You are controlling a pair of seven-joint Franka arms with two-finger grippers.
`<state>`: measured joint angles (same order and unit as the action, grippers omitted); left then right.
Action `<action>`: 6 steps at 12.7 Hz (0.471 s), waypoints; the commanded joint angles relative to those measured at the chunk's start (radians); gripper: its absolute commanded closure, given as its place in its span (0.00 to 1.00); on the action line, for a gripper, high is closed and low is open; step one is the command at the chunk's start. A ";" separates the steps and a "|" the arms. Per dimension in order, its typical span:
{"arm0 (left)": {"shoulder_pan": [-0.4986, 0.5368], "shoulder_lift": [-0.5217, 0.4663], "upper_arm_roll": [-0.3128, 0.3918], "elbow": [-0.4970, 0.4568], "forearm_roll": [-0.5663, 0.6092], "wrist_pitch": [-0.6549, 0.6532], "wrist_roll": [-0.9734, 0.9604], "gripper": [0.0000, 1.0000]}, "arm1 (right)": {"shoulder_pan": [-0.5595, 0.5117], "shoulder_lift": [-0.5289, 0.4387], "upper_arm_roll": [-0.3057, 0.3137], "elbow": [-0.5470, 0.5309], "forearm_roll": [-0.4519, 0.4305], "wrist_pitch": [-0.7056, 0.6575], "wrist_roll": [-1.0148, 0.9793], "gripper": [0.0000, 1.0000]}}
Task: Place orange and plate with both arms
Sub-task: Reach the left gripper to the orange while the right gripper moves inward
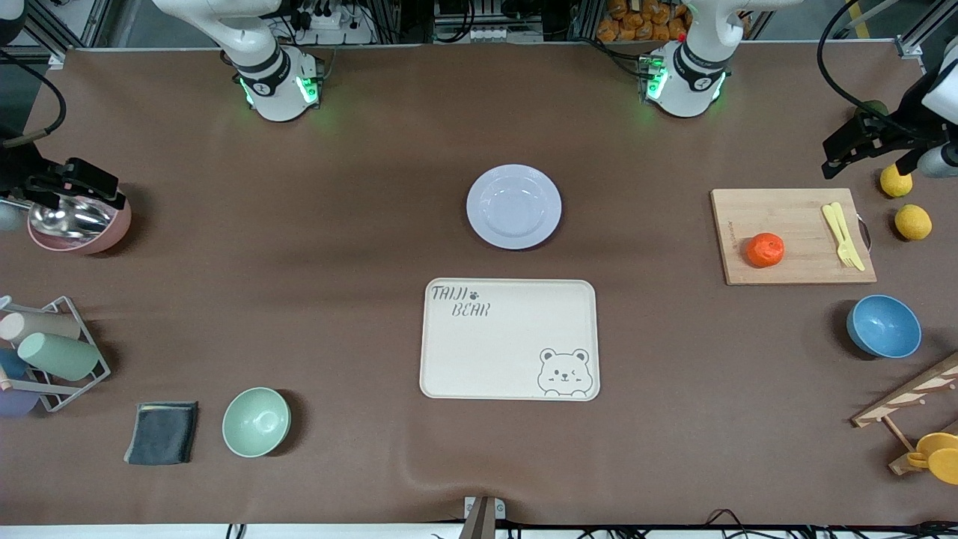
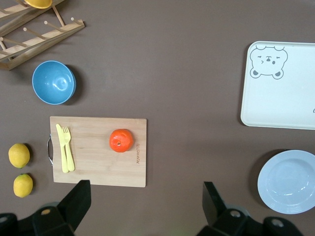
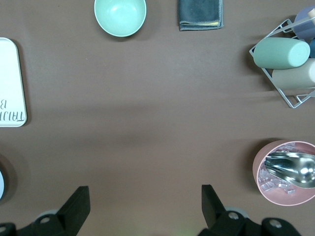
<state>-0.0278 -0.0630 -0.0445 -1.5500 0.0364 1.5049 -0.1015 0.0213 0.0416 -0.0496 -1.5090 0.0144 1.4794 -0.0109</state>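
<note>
The orange (image 1: 765,249) (image 2: 121,140) lies on a wooden cutting board (image 1: 793,217) toward the left arm's end of the table. The white plate (image 1: 513,206) (image 2: 288,181) rests on the brown mat mid-table, farther from the front camera than the cream bear tray (image 1: 509,352). My left gripper (image 1: 842,153) (image 2: 146,204) hangs open and empty high over the table's end, near the lemons and apart from the orange. My right gripper (image 1: 97,187) (image 3: 145,206) hangs open and empty over the pink bowl (image 1: 78,224) at the right arm's end.
A yellow fork (image 1: 842,236) lies on the board. Beside the board are two lemons (image 1: 913,221) and a blue bowl (image 1: 883,326), with a wooden rack (image 1: 909,397) nearer the camera. At the right arm's end are a green bowl (image 1: 256,421), a grey cloth (image 1: 162,433) and a wire cup rack (image 1: 56,352).
</note>
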 commanded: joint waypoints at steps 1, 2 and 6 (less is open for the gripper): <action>0.074 0.022 -0.006 -0.048 -0.009 -0.003 0.057 0.00 | 0.017 0.015 0.004 0.015 -0.002 -0.013 0.017 0.00; 0.080 0.035 -0.005 -0.102 -0.006 0.052 0.077 0.00 | 0.019 0.024 0.004 0.015 -0.002 -0.017 0.017 0.00; 0.167 0.017 -0.006 -0.434 0.007 0.349 0.082 0.00 | 0.025 0.040 0.002 -0.003 0.001 -0.022 0.019 0.00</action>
<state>0.0994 -0.0101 -0.0418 -1.8254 0.0364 1.7317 -0.0375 0.0347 0.0721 -0.0452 -1.5130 0.0154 1.4680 -0.0108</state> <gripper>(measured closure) 0.000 0.000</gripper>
